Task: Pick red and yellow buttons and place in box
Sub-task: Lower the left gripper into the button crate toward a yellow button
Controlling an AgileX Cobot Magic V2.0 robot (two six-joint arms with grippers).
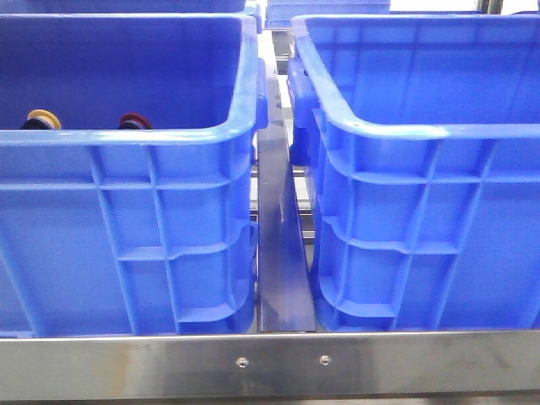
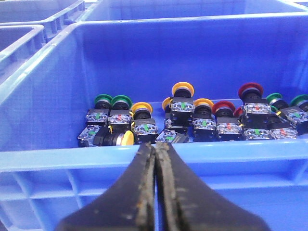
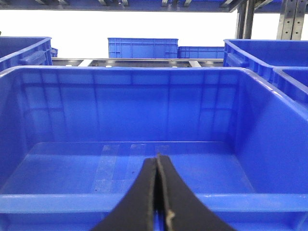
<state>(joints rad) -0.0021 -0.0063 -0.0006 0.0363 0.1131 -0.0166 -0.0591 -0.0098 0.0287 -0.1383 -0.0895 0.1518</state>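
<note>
Two blue crates stand side by side in the front view. The left crate point(image 1: 126, 139) holds several push-buttons; a yellow cap point(image 1: 44, 117) and a red cap point(image 1: 133, 120) peek over its near rim. In the left wrist view that crate point(image 2: 57, 159) shows yellow buttons point(image 2: 183, 90), red buttons point(image 2: 250, 90) and green buttons point(image 2: 103, 100) on black bodies along its floor. My left gripper point(image 2: 156, 147) is shut and empty, just outside the crate's near rim. The right crate point(image 1: 422, 131) is empty in the right wrist view point(image 3: 29, 202). My right gripper point(image 3: 157, 159) is shut and empty, over that crate's near rim.
A metal rail point(image 1: 278, 253) runs between the two crates and a steel bar point(image 1: 270, 363) crosses in front of them. More blue crates point(image 3: 142, 48) stand behind, and another crate point(image 3: 262, 53) sits to the right of the empty one.
</note>
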